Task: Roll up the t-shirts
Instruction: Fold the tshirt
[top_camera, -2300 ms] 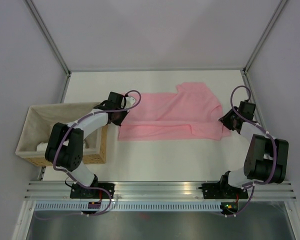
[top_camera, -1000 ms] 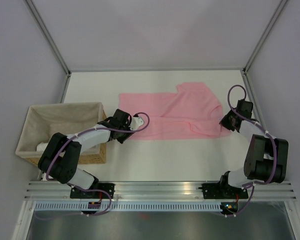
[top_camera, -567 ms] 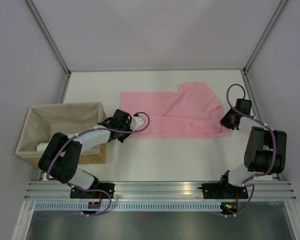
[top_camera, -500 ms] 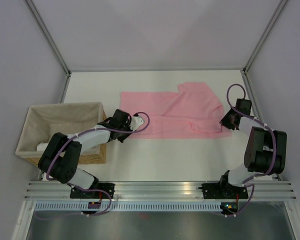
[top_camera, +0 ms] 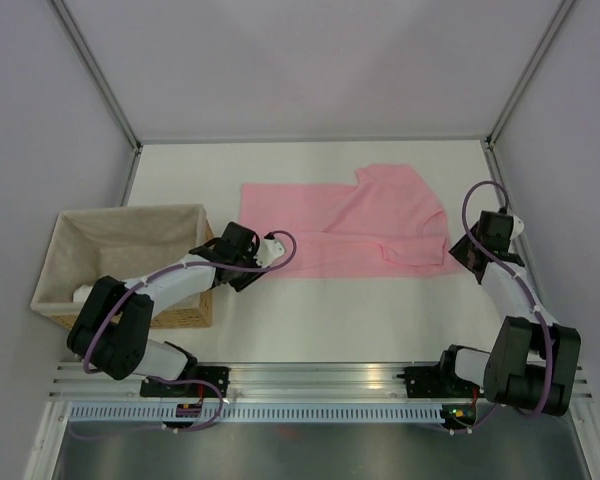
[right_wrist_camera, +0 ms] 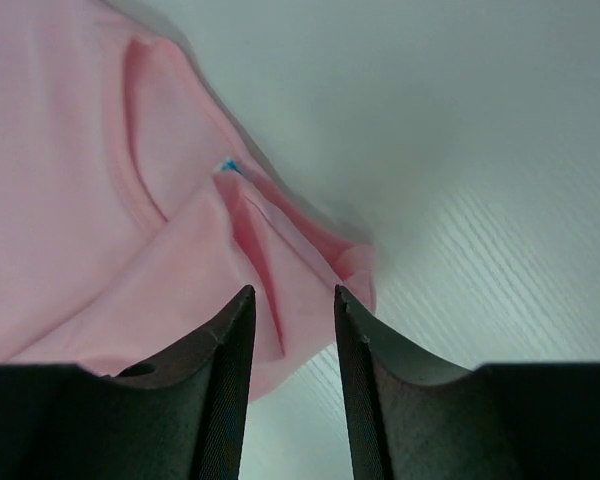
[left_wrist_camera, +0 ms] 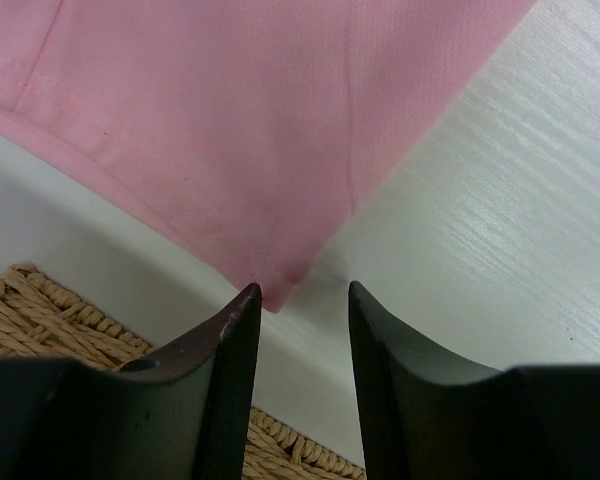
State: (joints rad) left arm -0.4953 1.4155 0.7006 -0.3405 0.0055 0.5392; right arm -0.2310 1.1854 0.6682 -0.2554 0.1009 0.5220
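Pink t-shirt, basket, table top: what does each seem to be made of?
The pink t-shirt looks like soft matte knit fabric: fine mesh-like weave, stitched hem, limp folds. The basket looks like woven wicker, tan strands interlaced, with what seems a beige cloth liner. The table top looks hard, white, faintly glossy, with wood-like grain; laminate or painted wood, unclear.

In the left wrist view the t-shirt [left_wrist_camera: 230,120] is cut off by the upper edge, and the wicker basket [left_wrist_camera: 40,315] below it is largely hidden behind the left gripper [left_wrist_camera: 300,292]. A blue speck [right_wrist_camera: 228,166] at the t-shirt's fold is too small to be identified.
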